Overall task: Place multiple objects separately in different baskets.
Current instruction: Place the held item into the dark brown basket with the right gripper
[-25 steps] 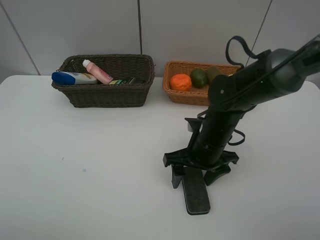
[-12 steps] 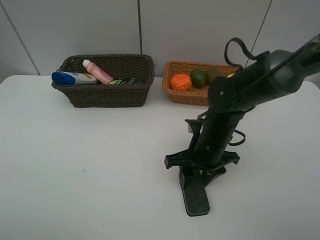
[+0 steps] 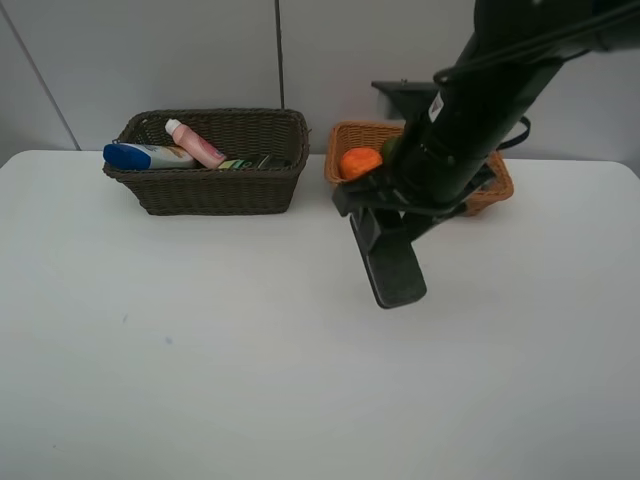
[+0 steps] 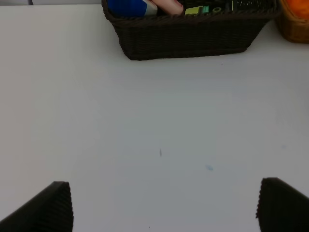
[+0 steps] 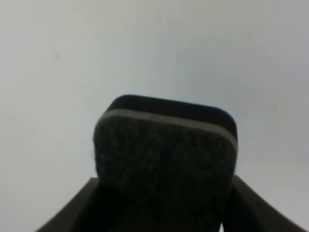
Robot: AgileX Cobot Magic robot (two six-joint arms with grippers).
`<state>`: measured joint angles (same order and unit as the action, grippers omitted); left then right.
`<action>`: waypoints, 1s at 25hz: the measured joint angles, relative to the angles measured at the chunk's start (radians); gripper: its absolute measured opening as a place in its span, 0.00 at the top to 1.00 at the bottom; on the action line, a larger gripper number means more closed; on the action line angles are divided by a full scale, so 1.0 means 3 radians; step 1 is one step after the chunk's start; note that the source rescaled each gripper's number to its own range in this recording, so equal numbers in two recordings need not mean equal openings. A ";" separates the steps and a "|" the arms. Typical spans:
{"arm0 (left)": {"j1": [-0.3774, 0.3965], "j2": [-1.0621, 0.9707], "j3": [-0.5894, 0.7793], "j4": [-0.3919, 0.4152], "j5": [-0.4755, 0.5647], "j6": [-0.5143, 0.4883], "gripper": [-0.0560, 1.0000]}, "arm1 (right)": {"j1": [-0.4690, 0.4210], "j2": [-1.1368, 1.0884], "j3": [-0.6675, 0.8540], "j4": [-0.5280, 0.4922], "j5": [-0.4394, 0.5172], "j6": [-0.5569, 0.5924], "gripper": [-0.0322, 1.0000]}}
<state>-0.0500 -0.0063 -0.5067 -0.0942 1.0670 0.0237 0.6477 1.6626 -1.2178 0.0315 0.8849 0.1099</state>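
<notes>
Both fingers of the right gripper [image 3: 385, 235] pinch the dark flat eraser block [image 3: 392, 265], which hangs tilted above the white table [image 3: 200, 350], in front of the light orange-tan basket [image 3: 345, 190]. The left gripper [image 4: 164, 205] shows only in its own wrist view, its two fingertips [image 4: 53, 208] spread wide with bare table between them and nothing held.

Two baskets stand side by side at the far edge of the table. The dark brown basket [image 3: 215, 190] on the left is deeper and holds a white blue-capped bottle [image 3: 145, 156], a pink bottle [image 3: 196, 144], and something greenish and dark beside them, too small to name with any confidence. In the tan basket one orange [image 3: 360, 163] is plain to see; the right arm covers most of what else lies there.

One eraser block is in view. From the high camera it reads as a long, flat, near-black slab with rounded corners. The right wrist view adds what that camera misses: a coarse, felt-like dark grey face [image 5: 161, 166], a thin lighter band below its rounded end, and a smooth black backing. The left wrist view shows the brown basket's woven front wall [image 4: 188, 36] close up, and a corner of the tan basket.
</notes>
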 joint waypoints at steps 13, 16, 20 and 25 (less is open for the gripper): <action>0.0000 0.0000 0.0000 0.0000 0.0000 0.0000 0.00 | 0.0000 0.0930 -0.0402 -0.0442 -0.4586 -0.0122 0.72; 0.0000 0.0000 0.0000 0.0000 0.0000 0.0000 0.00 | 0.0000 0.1352 -0.0630 -0.0305 -0.4904 -0.0122 0.72; 0.0000 0.0000 0.0000 0.0000 0.0000 0.0000 0.00 | 0.0000 0.1788 -0.1017 -0.0212 -0.4739 -0.0122 0.72; 0.0000 0.0000 0.0000 0.0000 0.0000 0.0000 0.00 | 0.0000 0.2064 -0.1348 -0.0124 -0.4273 -0.0111 0.63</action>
<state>-0.0500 -0.0063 -0.5067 -0.0942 1.0670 0.0237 0.6477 2.2819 -1.6221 -0.0057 -0.3969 0.0766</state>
